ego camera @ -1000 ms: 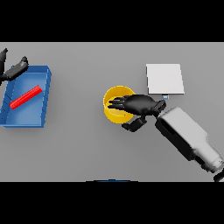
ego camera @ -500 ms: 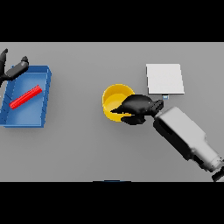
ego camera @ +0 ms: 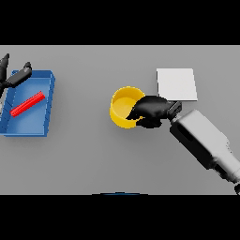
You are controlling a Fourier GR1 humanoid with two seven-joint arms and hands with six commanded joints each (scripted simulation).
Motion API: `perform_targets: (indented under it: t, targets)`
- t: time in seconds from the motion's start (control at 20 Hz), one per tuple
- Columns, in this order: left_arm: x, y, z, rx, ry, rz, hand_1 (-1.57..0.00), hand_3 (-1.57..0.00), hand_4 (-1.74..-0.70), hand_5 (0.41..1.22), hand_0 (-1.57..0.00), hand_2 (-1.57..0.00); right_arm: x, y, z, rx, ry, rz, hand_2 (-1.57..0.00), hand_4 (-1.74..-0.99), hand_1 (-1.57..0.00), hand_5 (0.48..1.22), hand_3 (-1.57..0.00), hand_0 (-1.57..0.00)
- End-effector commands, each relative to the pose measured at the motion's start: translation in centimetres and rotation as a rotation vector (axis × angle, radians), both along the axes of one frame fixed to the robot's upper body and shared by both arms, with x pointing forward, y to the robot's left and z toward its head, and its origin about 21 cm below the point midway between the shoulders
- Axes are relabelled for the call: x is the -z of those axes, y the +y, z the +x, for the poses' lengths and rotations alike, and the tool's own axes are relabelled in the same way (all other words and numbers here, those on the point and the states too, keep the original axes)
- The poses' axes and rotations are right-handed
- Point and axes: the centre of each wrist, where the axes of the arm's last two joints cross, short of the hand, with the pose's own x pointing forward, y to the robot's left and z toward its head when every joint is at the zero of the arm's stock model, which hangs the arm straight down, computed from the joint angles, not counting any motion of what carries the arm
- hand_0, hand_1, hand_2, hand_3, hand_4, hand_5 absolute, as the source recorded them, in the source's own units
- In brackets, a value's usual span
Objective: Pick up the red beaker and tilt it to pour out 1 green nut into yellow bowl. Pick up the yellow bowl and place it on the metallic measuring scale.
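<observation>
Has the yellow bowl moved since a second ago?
Cannot tell: any shift of the yellow bowl is slight; it remains left of the metallic scale, not on it. The right hand has curled over its right rim.

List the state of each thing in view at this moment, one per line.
Bowl: upright on the table, right rim gripped by the right hand; no nut visible inside.
Right hand: curled on the bowl's rim.
Left hand: fingers straight, holding nothing, at the tray's far left corner.
Beaker: lying on its side in the tray.
Tray: flat on the table, holds the beaker.
Scale: bare, behind the right hand.
</observation>
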Motion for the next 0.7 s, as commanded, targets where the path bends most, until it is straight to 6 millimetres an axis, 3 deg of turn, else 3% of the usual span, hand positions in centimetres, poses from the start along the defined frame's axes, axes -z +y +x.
perform_targets:
  t: [0.0, 0.15, 0.4, 0.5, 0.55, 0.65]
  targets:
    - [-0.3, 0.3, 0.1, -0.008, -0.008, 0.003, 0.00, 0.00, -0.78, 0.727, 0.00, 0.00, -0.9, 0.0, 0.2, 0.018, -0.006, 0.002, -1.52, -1.714, -1.52, 1.213, -1.36, -1.53]
    - [-0.4, 0.6, 0.2, -0.009, -0.014, 0.003, 0.00, 0.00, -0.79, 0.733, 0.00, 0.00, -2.7, -0.7, 0.4, 0.028, -0.036, -0.012, -1.54, -1.721, -1.54, 1.217, -1.33, -1.55]
    - [-1.2, 0.7, 0.1, 0.010, -0.041, -0.003, 0.00, 0.00, -0.80, 0.741, 0.00, 0.00, -3.7, 0.2, 0.4, 0.055, -0.040, -0.023, -1.56, -1.723, -1.55, 1.218, -1.32, -1.56]
    - [-1.2, 0.7, 0.2, 0.010, -0.033, -0.002, 0.00, 0.00, -0.80, 0.747, 0.00, 0.00, -4.2, -0.4, 0.8, 0.093, -0.068, -0.031, -1.56, -1.723, -1.56, 1.219, -1.27, -1.57]
    - [-1.0, 0.5, 0.0, 0.004, -0.031, 0.002, 0.00, 0.00, -0.79, 0.748, 0.00, 0.00, -4.8, -1.0, 1.0, 0.109, -0.090, -0.036, -1.57, -1.723, -1.53, 1.220, -1.28, -1.47]
    - [-1.2, 1.1, -0.2, 0.000, -0.033, 0.002, 0.00, 0.00, -0.79, 0.753, 0.00, 0.00, -5.5, -1.7, 1.7, 0.159, -0.125, -0.047, -1.57, -1.723, -1.55, 1.220, -1.32, -1.51]
